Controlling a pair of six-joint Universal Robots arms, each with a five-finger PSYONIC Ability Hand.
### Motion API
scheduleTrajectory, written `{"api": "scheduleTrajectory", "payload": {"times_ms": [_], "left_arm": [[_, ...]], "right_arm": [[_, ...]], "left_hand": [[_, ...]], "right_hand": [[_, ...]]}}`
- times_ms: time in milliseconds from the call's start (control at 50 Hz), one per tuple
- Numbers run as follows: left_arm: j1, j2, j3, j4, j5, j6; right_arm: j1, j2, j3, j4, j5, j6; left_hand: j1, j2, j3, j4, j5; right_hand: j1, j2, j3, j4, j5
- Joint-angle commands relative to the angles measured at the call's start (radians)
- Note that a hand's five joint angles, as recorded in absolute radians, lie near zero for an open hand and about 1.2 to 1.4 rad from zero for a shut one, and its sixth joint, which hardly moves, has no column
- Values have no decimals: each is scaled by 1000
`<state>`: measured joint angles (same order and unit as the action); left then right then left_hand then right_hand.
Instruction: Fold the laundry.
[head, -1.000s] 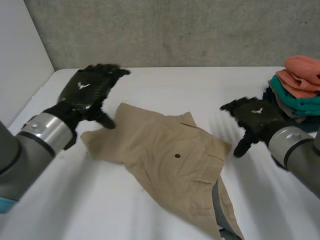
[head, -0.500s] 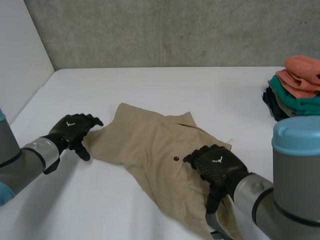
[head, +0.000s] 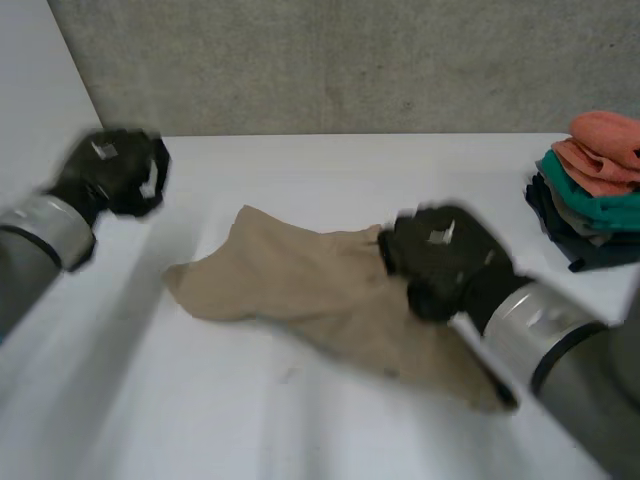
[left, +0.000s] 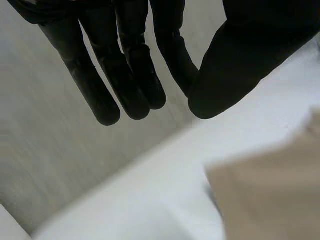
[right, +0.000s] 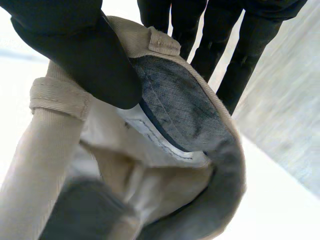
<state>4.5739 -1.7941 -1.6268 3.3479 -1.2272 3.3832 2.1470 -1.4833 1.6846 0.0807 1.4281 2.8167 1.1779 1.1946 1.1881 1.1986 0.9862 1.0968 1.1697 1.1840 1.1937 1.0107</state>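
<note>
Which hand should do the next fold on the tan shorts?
Right. The right hand pinches the waistband of the tan cloth shorts, so it could carry the fold. The left hand hangs open, off the cloth.

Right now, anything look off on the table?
Only the tan garment: it lies skewed and rumpled, not flat. The right hand pinches its waistband, which gapes open and shows the grey lining. The left hand is open and off the cloth. The folded pile beyond the right hand looks fine.
</note>
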Motion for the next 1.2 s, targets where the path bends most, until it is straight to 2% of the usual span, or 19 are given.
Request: {"api": "scheduleTrajectory", "payload": {"times_ms": [20, 100, 120, 140, 200, 220, 340, 420, 440, 460, 500, 520, 680, 760, 840, 1000, 1100, 1180, 1200], "left_arm": [[28, 364, -1, 41, 21, -252], [17, 404, 5, 24, 54, -363], [8, 395, 1, 13, 69, -381], [4, 385, -4, 4, 72, -381], [-29, 316, -31, -42, 83, -358], [-36, 296, -41, -53, 80, -349], [-53, 151, -108, -81, 64, -269], [-59, 79, -127, -82, 66, -219], [-64, 59, -131, -81, 66, -208], [-67, 55, -131, -79, 66, -203], [-72, 45, -130, -79, 66, -202], [-78, 39, -125, -77, 64, -203], [-113, 41, -105, -58, 63, -208], [-119, 53, -108, -56, 63, -208], [-119, 62, -114, -53, 66, -208], [-112, 64, -117, -39, 69, -217], [-113, 59, -117, -27, 69, -222], [-116, 38, -114, -7, 68, -222], [-118, 33, -111, -2, 68, -220]], "right_arm": [[-67, -216, -166, 62, -77, 99], [-98, -222, -209, 73, -124, 165], [-101, -218, -209, 76, -133, 176], [-99, -198, -203, 80, -149, 188], [-82, -169, -171, 87, -158, 185], [-73, -144, -148, 88, -158, 169], [-79, -75, -50, 163, -169, 15], [-110, -51, 10, 319, -170, -241], [-142, -51, 18, 377, -167, -346], [-160, -54, 14, 396, -166, -393], [-191, -58, -6, 396, -163, -419], [-203, -63, -35, 377, -157, -378], [-251, -32, -193, 281, -115, -71], [-250, 59, -233, 284, -71, 86], [-253, 127, -224, 286, -28, 176], [-250, 264, -171, 174, 84, 299], [-220, 337, -152, 107, 127, 303], [-191, 394, -157, 62, 162, 305], [-182, 409, -163, 50, 176, 303]], "left_hand": [[218, 202, 208, 198, 236], [218, 202, 208, 198, 236], [-159, -176, -169, -180, -142], [-364, -380, -374, -384, -346], [-837, -853, -847, -857, -819], [-873, -890, -883, -894, -856], [-891, -908, -901, -912, -874], [-894, -911, -904, -915, -877], [-897, -914, -907, -918, -880], [-897, -914, -907, -918, -880], [-900, -917, -910, -921, -883], [-909, -925, -919, -929, -891], [-944, -961, -954, -965, -927], [-947, -964, -957, -968, -930], [-947, -964, -957, -968, -930], [-947, -964, -957, -968, -930], [-947, -964, -957, -968, -930], [-947, -964, -957, -968, -930], [-947, -964, -957, -968, -930]], "right_hand": [[299, 227, 212, 203, 211], [299, 227, 212, 203, 211], [299, 227, 212, 203, 211], [299, 227, 212, 203, 211], [299, 227, 212, 203, 211], [299, 227, 212, 203, 211], [299, 227, 212, 203, 211], [-257, -330, -344, -354, -346], [-509, -582, -596, -606, -597], [-598, -671, -686, -695, -687], [-748, -821, -835, -845, -837], [-922, -995, -1009, -1019, -1011], [-922, -995, -1009, -1019, -1011], [-922, -995, -1009, -1019, -1011], [-890, -963, -977, -987, -979], [-820, -892, -907, -916, -908], [-793, -866, -880, -890, -882], [-591, -664, -678, -688, -680], [-425, -498, -512, -522, -513]]}}
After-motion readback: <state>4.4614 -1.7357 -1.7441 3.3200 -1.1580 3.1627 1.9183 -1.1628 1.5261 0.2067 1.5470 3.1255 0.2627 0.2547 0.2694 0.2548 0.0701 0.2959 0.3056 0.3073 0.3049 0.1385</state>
